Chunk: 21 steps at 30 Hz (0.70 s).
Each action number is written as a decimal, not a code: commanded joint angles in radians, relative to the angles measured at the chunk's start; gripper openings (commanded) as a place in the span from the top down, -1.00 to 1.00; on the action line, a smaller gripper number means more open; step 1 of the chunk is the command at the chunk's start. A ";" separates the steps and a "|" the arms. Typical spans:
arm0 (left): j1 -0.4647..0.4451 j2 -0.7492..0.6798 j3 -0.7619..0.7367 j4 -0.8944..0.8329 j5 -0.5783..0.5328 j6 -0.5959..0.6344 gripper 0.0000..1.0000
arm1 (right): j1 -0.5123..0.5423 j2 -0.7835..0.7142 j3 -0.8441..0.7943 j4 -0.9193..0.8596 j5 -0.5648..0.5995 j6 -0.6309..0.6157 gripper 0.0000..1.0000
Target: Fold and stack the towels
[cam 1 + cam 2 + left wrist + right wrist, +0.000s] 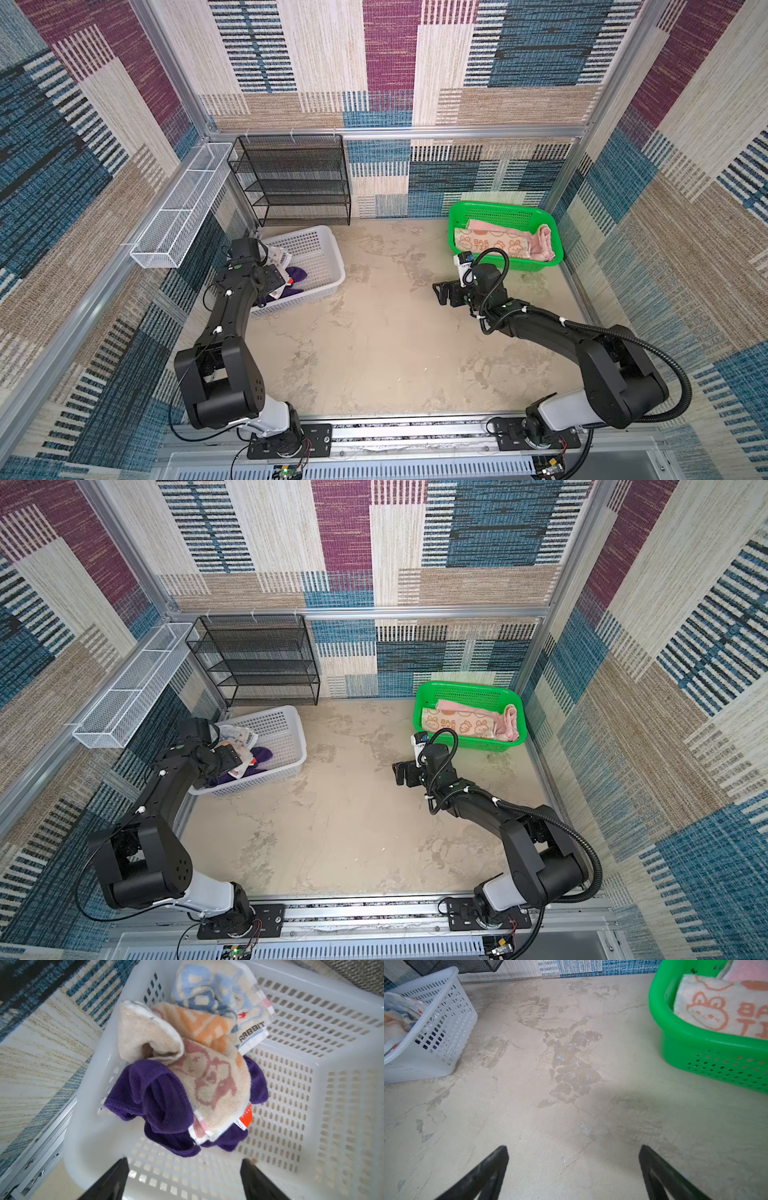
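Both top views look steeply down from high above the aluminium front rail (415, 432) toward the patchwork-carpeted back wall (395, 62), far enough back to take in the whole mottled beige tabletop (374, 345), the white perforated plastic basket (320, 249) and the green perforated plastic basket (498, 216). The left wrist camera hangs close over the white basket, looking down into it past the wide-apart jaws of the left gripper (185, 1160). The right wrist camera sits low over the tabletop behind the right gripper (573, 1147), facing the back wall, with both baskets at its edges.
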 commanded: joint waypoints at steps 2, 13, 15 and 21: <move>0.036 0.020 -0.012 0.098 0.010 -0.019 -0.56 | 0.001 -0.005 -0.003 0.023 0.017 -0.001 -1.00; 0.121 0.105 0.003 0.216 0.155 -0.060 -0.18 | 0.002 0.004 -0.003 0.021 0.013 0.004 -1.00; 0.122 0.128 0.014 0.221 0.162 -0.063 -0.07 | 0.001 0.007 -0.005 0.020 0.014 0.003 -1.00; 0.124 0.168 0.031 0.225 0.182 -0.052 0.68 | 0.002 0.015 -0.005 0.023 0.014 0.002 -1.00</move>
